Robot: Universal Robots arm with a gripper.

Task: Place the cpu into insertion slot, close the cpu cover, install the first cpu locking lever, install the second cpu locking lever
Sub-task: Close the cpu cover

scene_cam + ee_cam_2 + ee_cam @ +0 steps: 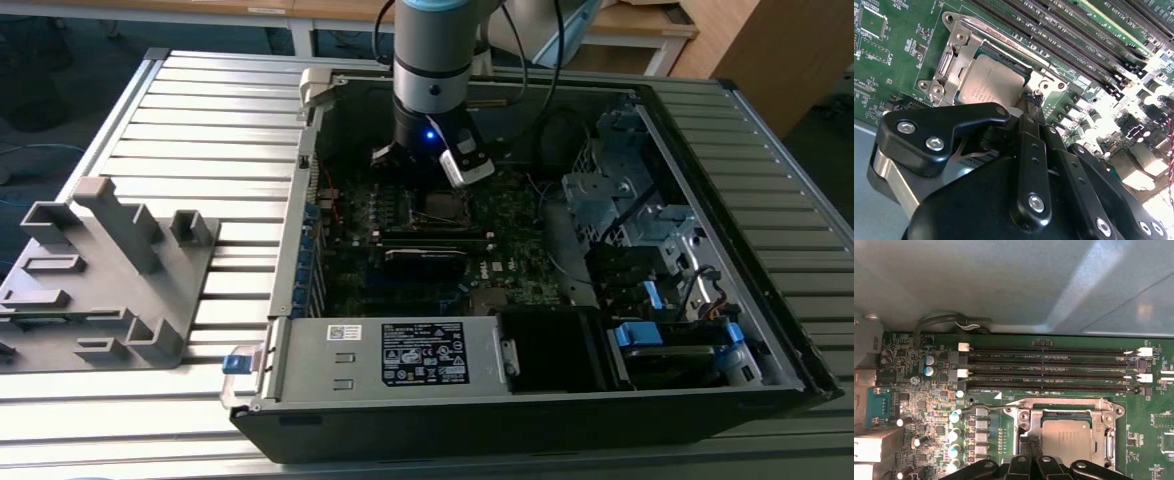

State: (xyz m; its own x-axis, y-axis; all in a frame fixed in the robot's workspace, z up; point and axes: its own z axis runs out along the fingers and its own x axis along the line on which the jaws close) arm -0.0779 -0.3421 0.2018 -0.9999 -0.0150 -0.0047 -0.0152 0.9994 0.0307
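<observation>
The cpu [1069, 440], a flat square chip with a dull grey-bronze metal top, sits level in the insertion slot [1064, 415], a black socket on the green circuit board [1004, 395]. The cpu cover [1110, 440], a thin silver metal frame, lies flat over the slot, and its cut-out centre exposes the chip top.

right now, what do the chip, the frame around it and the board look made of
Chip: dull grey-bronze metal top with a matte finish, likely plated. Frame: bare silver metal, probably steel, going by its bright glints. Board: green coated laminate, seemingly fibreglass, slightly glossy with fine printed traces.
</observation>
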